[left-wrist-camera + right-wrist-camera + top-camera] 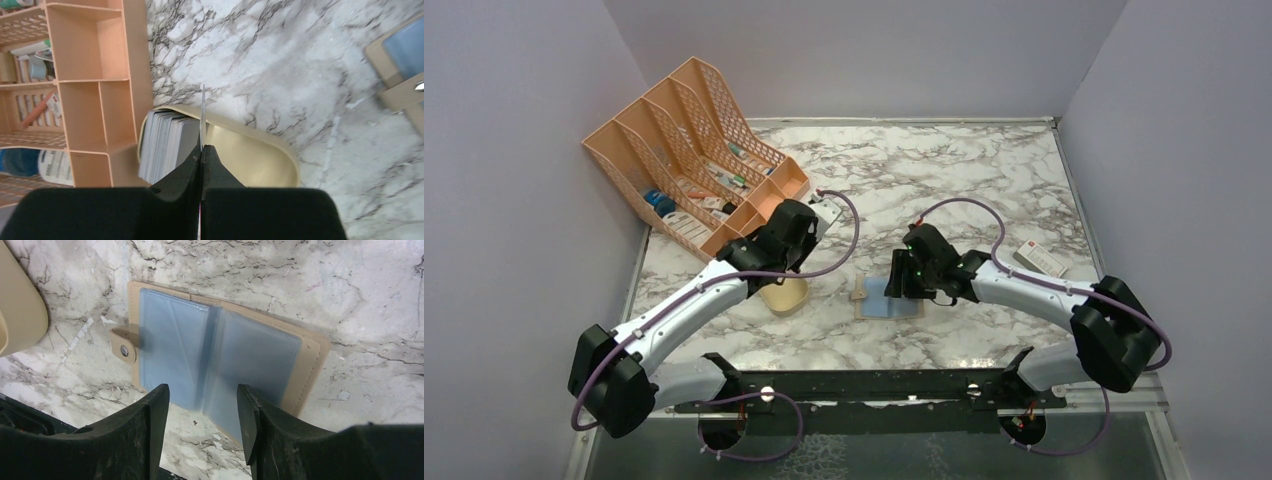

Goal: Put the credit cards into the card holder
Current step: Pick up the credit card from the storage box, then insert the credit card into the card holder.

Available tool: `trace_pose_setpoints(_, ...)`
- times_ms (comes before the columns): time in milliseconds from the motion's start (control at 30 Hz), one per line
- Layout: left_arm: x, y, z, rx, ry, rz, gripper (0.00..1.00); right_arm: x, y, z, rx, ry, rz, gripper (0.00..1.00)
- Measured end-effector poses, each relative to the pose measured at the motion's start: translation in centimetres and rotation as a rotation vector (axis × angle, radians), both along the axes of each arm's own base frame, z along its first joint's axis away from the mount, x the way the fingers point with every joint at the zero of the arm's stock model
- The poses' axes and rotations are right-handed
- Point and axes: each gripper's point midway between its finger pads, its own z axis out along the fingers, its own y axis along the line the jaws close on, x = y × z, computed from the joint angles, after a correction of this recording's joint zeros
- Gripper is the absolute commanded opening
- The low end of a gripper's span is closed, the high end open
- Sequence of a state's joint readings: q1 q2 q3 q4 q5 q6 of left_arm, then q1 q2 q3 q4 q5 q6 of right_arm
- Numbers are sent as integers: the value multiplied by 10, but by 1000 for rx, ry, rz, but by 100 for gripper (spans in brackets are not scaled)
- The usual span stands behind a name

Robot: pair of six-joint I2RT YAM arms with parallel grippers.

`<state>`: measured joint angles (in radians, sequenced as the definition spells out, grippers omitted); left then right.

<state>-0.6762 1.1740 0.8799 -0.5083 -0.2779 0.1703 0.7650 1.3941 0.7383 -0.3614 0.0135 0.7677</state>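
Pinching a thin, stiff, probably slippery pale grey-blue card (202, 112) by its nearest edge, the left gripper (201, 150) is fully closed.

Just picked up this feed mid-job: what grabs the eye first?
The left gripper is shut on one credit card, held edge-on next to the stack of cards standing in the beige dish beside the orange rack. On the marble table the card holder lies open, blue pockets up, with the right gripper poised open over its near edge.
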Motion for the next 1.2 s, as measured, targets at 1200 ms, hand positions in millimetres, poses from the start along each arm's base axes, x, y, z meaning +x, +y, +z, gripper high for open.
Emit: trace_pose_setpoints(1200, -53, -187, -58, -903, 717, 197, 0, -12, -39, -25, -147, 8, -43, 22)
